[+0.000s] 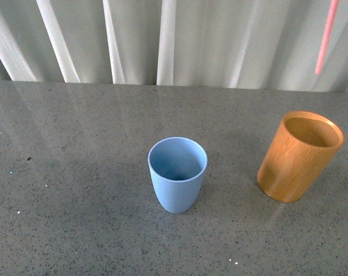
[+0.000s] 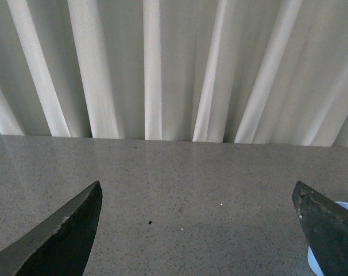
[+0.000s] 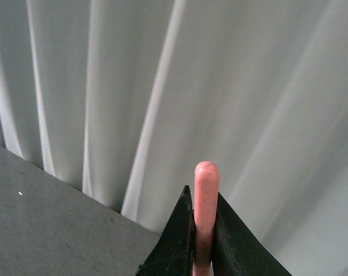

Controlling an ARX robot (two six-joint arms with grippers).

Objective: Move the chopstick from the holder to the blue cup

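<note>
The pink chopstick (image 1: 327, 35) hangs in the air at the top right of the front view, its lower tip well above the orange-brown holder (image 1: 299, 156). The holder stands upright on the right of the table and looks empty. My right gripper (image 3: 205, 198) is shut on the chopstick (image 3: 206, 190), whose rounded end sticks out past the fingertips; the gripper itself is out of the front view. The blue cup (image 1: 177, 173) stands upright and empty mid-table. My left gripper (image 2: 198, 198) is open over bare table, with a sliver of the blue cup (image 2: 312, 260) beside one finger.
A grey speckled tabletop (image 1: 76, 172) carries both containers. White pleated curtains (image 1: 162, 40) hang right behind the table's far edge. The cup and holder stand about one cup width apart.
</note>
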